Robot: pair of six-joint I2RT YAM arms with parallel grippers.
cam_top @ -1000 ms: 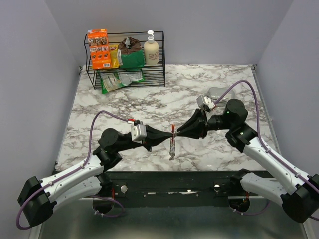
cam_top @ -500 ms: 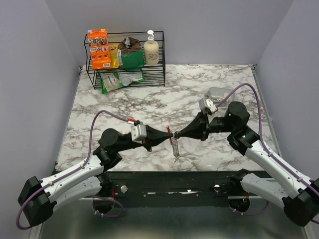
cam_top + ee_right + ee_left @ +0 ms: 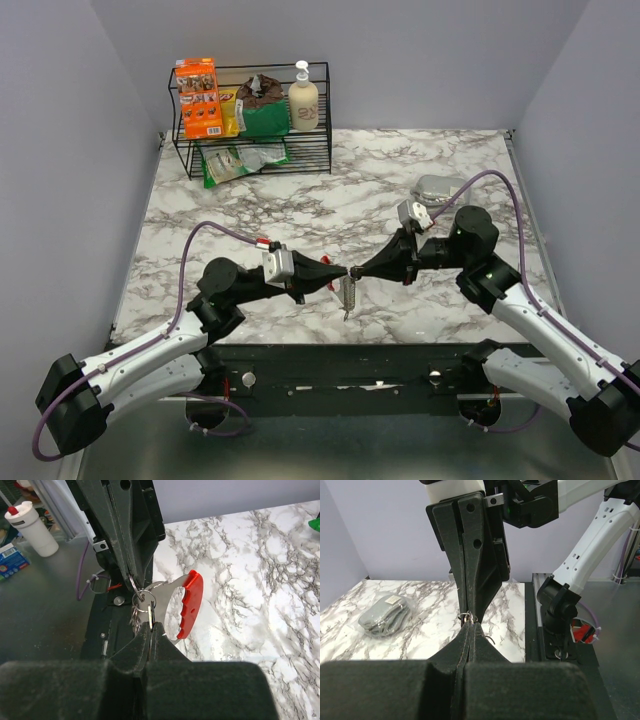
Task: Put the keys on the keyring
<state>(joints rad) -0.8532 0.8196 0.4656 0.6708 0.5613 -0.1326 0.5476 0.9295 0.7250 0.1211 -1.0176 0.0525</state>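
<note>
Both arms are nose to nose over the near part of the marble table [image 3: 250, 200]. The left pincer [image 3: 470, 627] is pressed together with no gap at its tips, and the thin wire loop [image 3: 133, 584] at the end of the keyring [image 3: 192, 604] is nipped right at its point. Straight across, almost tip to tip, the right pincer [image 3: 150, 626] is also closed tight, pinching a slim dark stub that reads as the key [image 3: 149, 613]. It stands straight out of the right tips and meets a small metal ring [image 3: 142, 599] just beyond them. The keyring dangles off the left pincer's tip, its red curved side swung out to one side of the right pincer's fingers (the gray side is mostly edge-on here). A gray pouch [image 3: 382, 615] lies on the table well past the left pincer, off to its left.
</note>
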